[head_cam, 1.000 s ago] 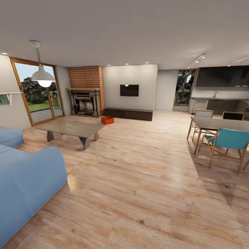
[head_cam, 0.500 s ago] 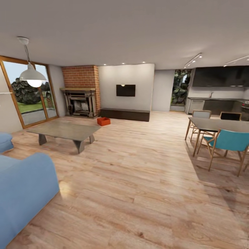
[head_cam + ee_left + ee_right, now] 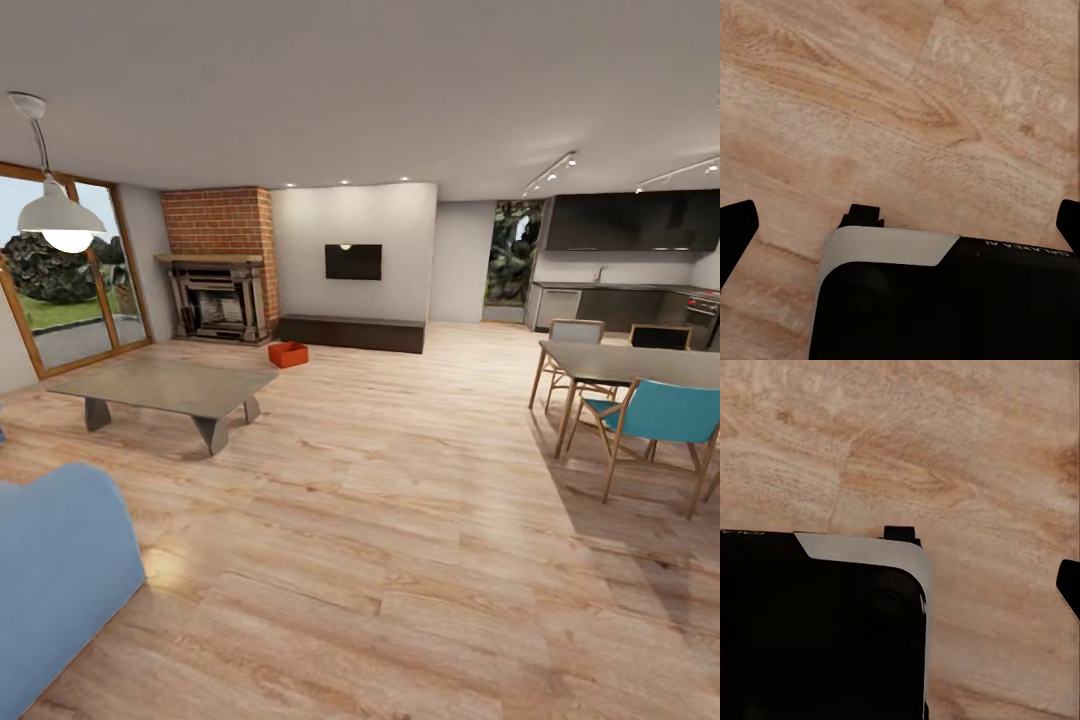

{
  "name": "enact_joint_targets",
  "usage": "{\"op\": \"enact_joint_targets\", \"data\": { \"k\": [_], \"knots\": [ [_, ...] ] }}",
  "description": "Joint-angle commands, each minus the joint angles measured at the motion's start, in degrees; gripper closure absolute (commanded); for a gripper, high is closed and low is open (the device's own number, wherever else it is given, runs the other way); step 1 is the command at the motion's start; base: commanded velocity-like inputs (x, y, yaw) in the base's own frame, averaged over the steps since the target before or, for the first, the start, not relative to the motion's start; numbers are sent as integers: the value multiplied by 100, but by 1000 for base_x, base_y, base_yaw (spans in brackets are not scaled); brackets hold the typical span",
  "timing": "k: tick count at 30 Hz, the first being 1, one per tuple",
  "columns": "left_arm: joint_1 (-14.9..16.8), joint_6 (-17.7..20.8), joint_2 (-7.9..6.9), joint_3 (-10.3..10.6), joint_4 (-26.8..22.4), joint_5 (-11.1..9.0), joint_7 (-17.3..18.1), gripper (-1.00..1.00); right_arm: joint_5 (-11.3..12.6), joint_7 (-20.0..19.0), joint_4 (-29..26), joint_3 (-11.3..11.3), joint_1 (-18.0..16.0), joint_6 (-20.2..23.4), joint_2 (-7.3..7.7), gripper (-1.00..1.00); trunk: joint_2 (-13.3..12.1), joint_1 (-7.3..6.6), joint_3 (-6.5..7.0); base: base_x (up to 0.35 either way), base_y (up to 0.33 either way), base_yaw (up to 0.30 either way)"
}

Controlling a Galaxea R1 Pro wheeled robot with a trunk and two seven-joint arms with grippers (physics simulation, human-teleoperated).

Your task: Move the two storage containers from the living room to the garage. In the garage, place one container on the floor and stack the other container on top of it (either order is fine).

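Camera panned right since a second ago: sofa (image 3: pixel 55 570) mostly slid out at the left edge, and the whole room sits further left in view. Things themselves haven't moved.

Left to right in the head view: glass doors (image 3: pixel 60 290), pendant lamp (image 3: pixel 55 215), coffee table (image 3: pixel 165 388), brick fireplace (image 3: pixel 220 265). One orange-red container (image 3: pixel 287 354) sits on the wood floor (image 3: pixel 400 520) just right of the fireplace, in front of the low dark TV bench (image 3: pixel 350 333), well apart from the coffee table. Its long axis runs roughly left-right, slightly skewed; open top up; too small to tell whether anything is inside. Further right: dining table (image 3: pixel 630 362) with a teal chair (image 3: pixel 660 415), kitchen behind.

Both arms point down at the floor. Left wrist view: left gripper (image 3: pixel 900 225) with dark fingertips (image 3: pixel 736 229) at opposite edges, spread wide, nothing between. Right wrist view: one fingertip (image 3: pixel 1069 585) of the right gripper at the edge, robot body alongside; can't tell its state.
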State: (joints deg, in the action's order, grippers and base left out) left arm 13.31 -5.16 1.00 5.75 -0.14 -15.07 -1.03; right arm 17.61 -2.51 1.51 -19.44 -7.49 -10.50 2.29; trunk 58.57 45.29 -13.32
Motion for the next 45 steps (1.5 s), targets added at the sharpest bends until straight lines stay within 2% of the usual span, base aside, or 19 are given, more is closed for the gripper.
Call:
{"op": "enact_joint_targets", "data": {
  "k": [1, 45],
  "knots": [
    [5, -20, 1, 49, 6, -49, -11, -100, 59, -25, 16, -43, -7, -31, -1, -100, 5, 4, -7, 326, 0, -1],
    [5, -20, -7, 49, 7, -52, -11, -100, 60, -27, 16, -42, -7, -36, 6, -100, 5, 4, -7, 326, 0, 0]
  ]
}}
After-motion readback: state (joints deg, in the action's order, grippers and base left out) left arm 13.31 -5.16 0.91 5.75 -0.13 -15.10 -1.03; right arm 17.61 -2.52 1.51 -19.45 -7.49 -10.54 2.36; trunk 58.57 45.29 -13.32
